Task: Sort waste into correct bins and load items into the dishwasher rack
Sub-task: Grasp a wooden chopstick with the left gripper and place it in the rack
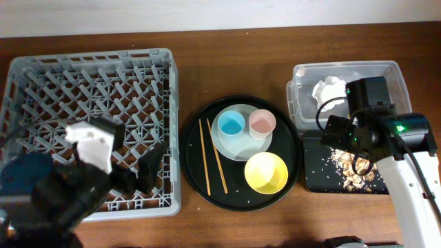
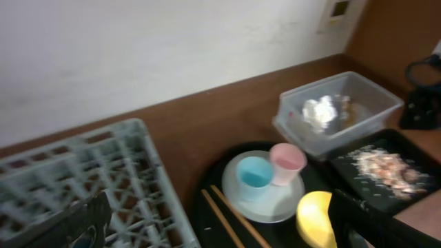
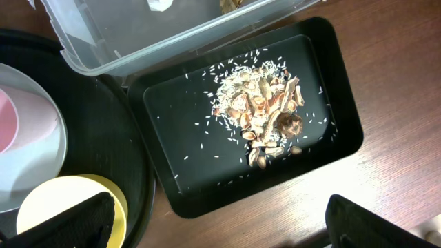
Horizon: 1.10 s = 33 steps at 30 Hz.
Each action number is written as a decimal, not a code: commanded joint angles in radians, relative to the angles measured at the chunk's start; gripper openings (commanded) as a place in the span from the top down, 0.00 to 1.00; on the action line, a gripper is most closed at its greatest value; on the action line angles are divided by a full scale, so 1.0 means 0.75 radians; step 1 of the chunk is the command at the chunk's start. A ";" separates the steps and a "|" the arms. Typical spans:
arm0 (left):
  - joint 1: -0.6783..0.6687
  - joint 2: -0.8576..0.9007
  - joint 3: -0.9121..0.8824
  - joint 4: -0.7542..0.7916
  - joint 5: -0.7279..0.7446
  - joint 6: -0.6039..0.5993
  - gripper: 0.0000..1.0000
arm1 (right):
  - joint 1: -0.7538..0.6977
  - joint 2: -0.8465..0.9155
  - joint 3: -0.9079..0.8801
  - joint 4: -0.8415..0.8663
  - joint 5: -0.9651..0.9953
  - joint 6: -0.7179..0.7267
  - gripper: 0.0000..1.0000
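On the left side of the overhead view sits the big grey dishwasher rack (image 1: 89, 69), with nothing in it. The left arm hangs over its lower left corner and hides some of the grid there. The left gripper (image 1: 141, 172) is spread wide and holds nothing. In the middle of the brown table (image 1: 227, 55) is a round black tray (image 1: 200, 172). On it lies the pale plate (image 1: 238, 153), with the light-blue cup (image 1: 231, 124) and the pink cup (image 1: 262, 122) standing on it, side by side and touching. The yellow bowl (image 1: 266, 171) sits just below the plate, at its edge. The two chopsticks (image 1: 204, 158) lie on the left part of the round tray, close beside the plate. At the upper right is the clear tub (image 1: 303, 76) with the white tissue (image 1: 329, 88) inside. A gold-brown wrapper (image 3: 229, 4) peeks in at the top of the right wrist view, inside the tub too. Just below the tub, and touching it, is the black rectangular tray (image 1: 317, 176). The food scraps (image 3: 265, 114) lie in a pile in its middle, with white rice grains spread around them. The right arm reaches over the tub and this tray and hides part of both from above. The right gripper (image 3: 217, 224) hangs over the black rectangular tray, its two fingers far apart and empty.
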 commanded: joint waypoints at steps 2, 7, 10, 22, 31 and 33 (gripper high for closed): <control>-0.002 0.128 0.035 -0.062 0.318 -0.211 0.18 | -0.009 0.000 0.016 -0.001 0.002 0.002 0.01; -0.014 0.192 -0.143 -0.233 0.121 -0.459 0.61 | -0.009 0.000 0.016 -0.001 0.002 0.002 0.01; -0.053 0.194 -0.245 -0.144 0.144 -0.510 0.01 | -0.009 0.000 0.016 -0.001 0.002 0.001 0.01; -0.683 0.613 -0.243 0.036 -0.510 -0.824 0.62 | -0.009 0.000 0.016 -0.001 0.002 0.002 0.01; -0.800 1.043 -0.243 0.104 -0.684 -0.828 0.75 | -0.009 0.000 0.016 -0.001 0.002 0.002 0.01; -0.814 1.107 -0.243 0.119 -0.773 -0.829 0.75 | -0.009 0.000 0.016 -0.001 0.002 0.002 0.01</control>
